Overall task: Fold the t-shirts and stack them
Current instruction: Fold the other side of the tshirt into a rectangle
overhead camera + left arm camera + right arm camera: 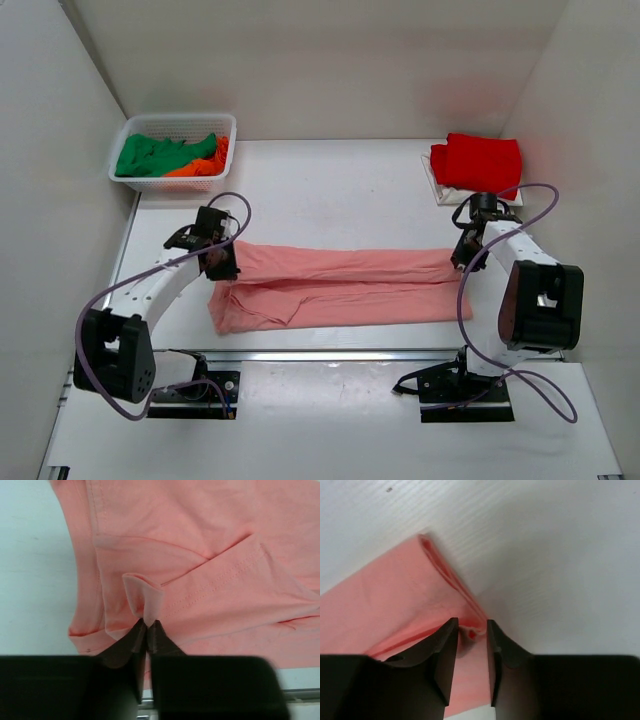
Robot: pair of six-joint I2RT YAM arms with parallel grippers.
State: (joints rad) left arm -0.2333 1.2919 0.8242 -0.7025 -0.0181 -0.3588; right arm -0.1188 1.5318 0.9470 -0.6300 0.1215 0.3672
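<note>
The salmon-pink t-shirt [340,290] lies folded into a long band across the middle of the table. My left gripper [222,265] is at its left end, shut on a small pinch of the cloth [145,597]; the fingertips [148,623] meet on it. My right gripper [460,258] is at the band's far right corner. Its jaws [471,630] stand narrowly apart, around a bunched fold of the pink hem [445,575]. The bright red t-shirt [478,160] lies folded at the back right. The green t-shirt [150,155] and orange t-shirt [200,166] sit in the basket.
The white mesh basket [130,132] stands at the back left corner. The red shirt rests on a white flat board [438,188]. White walls close in the table on the left, back and right. A metal rail [330,354] runs along the near edge.
</note>
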